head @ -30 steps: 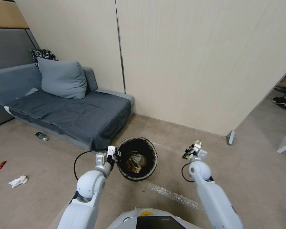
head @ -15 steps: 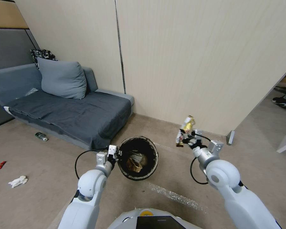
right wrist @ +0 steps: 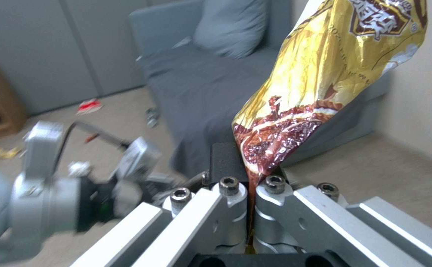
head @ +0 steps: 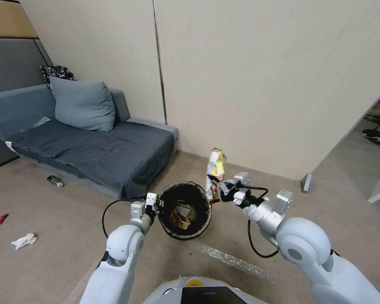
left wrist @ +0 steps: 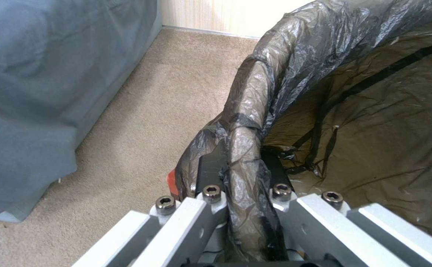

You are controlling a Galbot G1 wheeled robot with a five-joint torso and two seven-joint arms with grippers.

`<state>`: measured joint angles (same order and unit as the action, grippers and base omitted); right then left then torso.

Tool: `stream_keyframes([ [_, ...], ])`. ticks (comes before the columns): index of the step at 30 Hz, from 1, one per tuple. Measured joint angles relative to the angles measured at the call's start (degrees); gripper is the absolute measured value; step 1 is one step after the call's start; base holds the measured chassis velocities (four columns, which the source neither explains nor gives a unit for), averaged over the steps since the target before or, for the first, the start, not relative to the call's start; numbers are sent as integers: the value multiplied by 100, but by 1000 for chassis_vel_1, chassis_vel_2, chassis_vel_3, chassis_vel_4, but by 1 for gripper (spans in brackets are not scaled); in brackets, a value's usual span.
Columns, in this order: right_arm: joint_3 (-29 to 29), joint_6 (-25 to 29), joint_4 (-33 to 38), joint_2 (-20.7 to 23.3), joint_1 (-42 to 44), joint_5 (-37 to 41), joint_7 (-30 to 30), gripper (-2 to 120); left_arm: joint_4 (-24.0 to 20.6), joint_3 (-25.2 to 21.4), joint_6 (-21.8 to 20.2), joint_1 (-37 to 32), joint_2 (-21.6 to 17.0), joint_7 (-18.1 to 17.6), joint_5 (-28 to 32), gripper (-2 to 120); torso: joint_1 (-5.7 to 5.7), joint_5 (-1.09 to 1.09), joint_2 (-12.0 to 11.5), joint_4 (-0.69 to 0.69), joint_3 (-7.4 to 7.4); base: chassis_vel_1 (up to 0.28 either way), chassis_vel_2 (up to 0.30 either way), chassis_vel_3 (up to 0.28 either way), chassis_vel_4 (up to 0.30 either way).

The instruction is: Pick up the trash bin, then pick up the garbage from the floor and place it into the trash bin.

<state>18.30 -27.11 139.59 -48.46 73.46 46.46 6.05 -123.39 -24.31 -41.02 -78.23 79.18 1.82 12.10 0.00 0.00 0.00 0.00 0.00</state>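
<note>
The trash bin point(head: 185, 210), lined with a dark bag, hangs off the floor with my left gripper point(head: 154, 205) shut on its left rim point(left wrist: 245, 148). Brown paper and crumpled litter lie inside it. My right gripper point(head: 221, 188) is shut on a gold and brown snack wrapper point(head: 215, 174) point(right wrist: 320, 85), held upright just beside the bin's right rim. More garbage lies on the floor at left: a small bottle point(head: 55, 181), a red wrapper point(head: 1, 218) and a crumpled white tissue point(head: 24, 240).
A grey sofa point(head: 93, 147) with a cushion stands along the wall to the left. A beige wall panel point(head: 261, 84) rises close behind the bin. A strip of clear tape point(head: 232, 259) lies on the floor in front. Open floor lies right.
My right arm has swung left and up, carrying the wrapper from the floor area at right to beside the bin's right rim. The left arm and bin have barely moved.
</note>
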Motion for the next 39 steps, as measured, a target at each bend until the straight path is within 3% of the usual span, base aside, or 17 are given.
stream_keyframes([
  [4,-318,0,-48,45,-100,-90,48,0,7,23,0,0,12,-2,-11,1,0,0,0,0,0,0,0,0,0],
  [7,-990,-27,-236,70,-497,-258,36,0,16,58,-5,18,21,-6,-21,1,0,0,0,1,0,0,0,0,0],
  [11,-1401,-193,-500,5,-785,-328,-131,0,35,59,-7,28,44,-9,-26,1,0,0,0,1,0,0,0,0,0],
  [24,-1845,-413,-706,-68,-981,-528,-355,0,46,26,-7,118,117,-10,-14,1,0,-1,0,0,0,0,0,0,0],
  [39,-1835,-452,-713,-103,-859,-597,-788,52,55,14,-8,135,131,-10,11,1,0,0,0,0,-1,0,0,0,0],
])
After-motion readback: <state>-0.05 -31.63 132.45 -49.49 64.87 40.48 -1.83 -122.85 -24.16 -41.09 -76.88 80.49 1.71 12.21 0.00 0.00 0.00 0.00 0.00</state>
